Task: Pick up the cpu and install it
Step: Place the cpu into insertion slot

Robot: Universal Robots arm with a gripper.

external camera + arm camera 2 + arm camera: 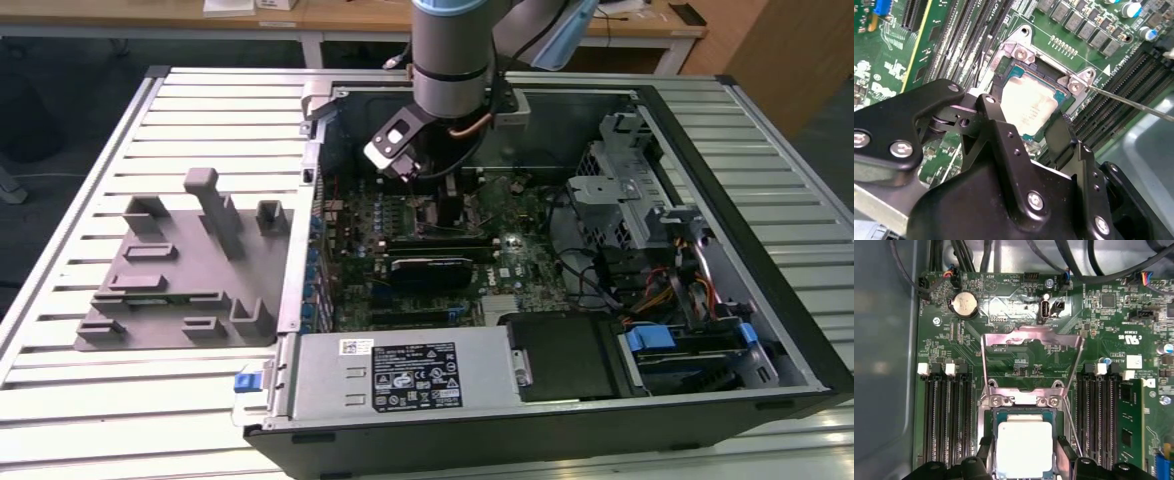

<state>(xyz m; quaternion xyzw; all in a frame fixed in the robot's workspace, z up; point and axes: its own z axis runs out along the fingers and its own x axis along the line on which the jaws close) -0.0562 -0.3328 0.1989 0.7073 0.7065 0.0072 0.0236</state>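
Silver-grey arm (451, 60) here, round and smooth, with a pale blue joint cap (563, 35) and a copper-coloured cable (475, 124) looping at the wrist. In the second wrist view the jaws are matte black: hinged link plates (899, 130), bright silver screws (1035, 201) dotted across.

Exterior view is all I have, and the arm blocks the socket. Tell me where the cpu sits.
Observer: In the first wrist view the cpu lies inside the socket frame, silver top up.
Operator: Report the load plate.
Observer: The load plate is swung open, clear of the cpu.
Operator: Now the lever.
Observer: In the second wrist view the thin lever angles away from the frame, not hooked down.
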